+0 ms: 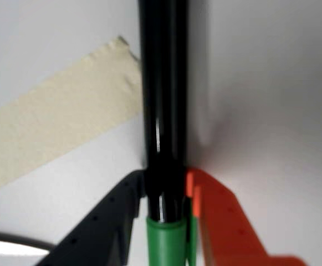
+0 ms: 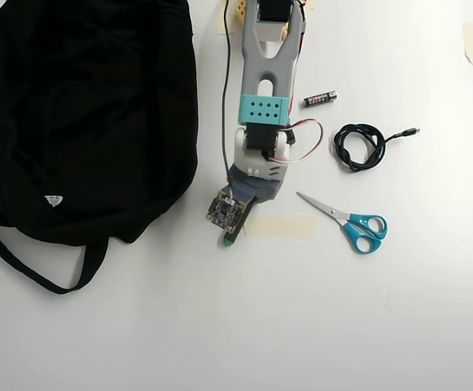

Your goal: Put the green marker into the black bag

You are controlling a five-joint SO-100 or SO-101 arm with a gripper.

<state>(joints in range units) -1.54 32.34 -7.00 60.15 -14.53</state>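
White bench (image 2: 220, 326) lies under everything. Your claw (image 1: 165, 199) has closed its black and orange fingers on the slim black marker with the green cap (image 1: 162, 111), right next to a tan tape strip (image 2: 278, 226). Left of it overhead sits the big soft black bag (image 2: 81, 114); the blue-handled scissors (image 2: 350, 221) lie right.

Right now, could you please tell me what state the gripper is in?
Gripper: closed on the green marker, a finger on each side of the barrel.
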